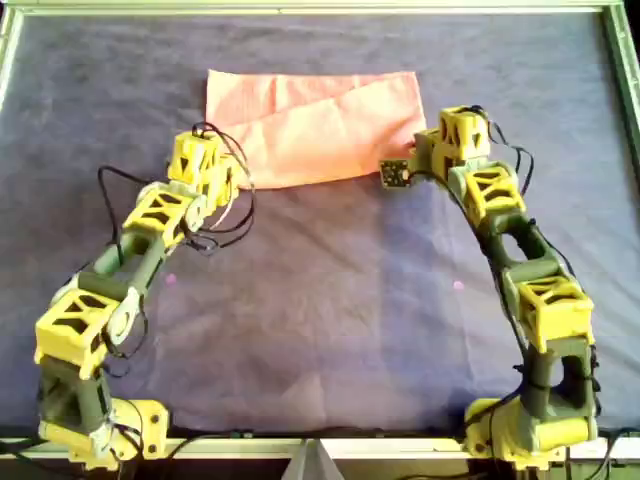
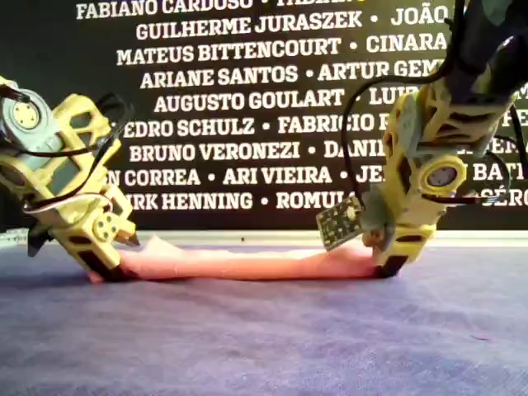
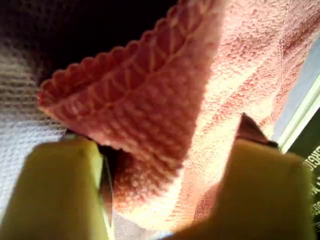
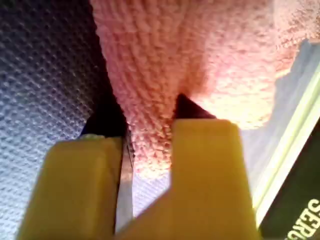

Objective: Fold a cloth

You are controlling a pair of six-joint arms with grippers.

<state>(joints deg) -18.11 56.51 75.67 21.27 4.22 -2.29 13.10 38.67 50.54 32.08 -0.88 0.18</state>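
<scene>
The salmon-pink cloth (image 1: 320,120) lies folded at the far middle of the table in the overhead view, its top layer ending in a slanted edge. My left gripper (image 1: 243,180) is down at its near corner on the overhead view's left. In the left wrist view its fingers (image 3: 65,195) stand well apart, with a bunched cloth (image 3: 165,100) corner between them. My right gripper (image 1: 420,150) is at the other near corner. Its fingers (image 4: 205,170) are partly open, with the cloth's corner between them. In the exterior view the cloth (image 2: 247,264) lies low between both grippers.
A dark purple-grey covering (image 1: 330,320) spreads over the whole table inside a pale frame (image 1: 320,8). A small circuit board (image 1: 393,172) juts from the right wrist. A black banner (image 2: 247,99) with white names stands behind the table.
</scene>
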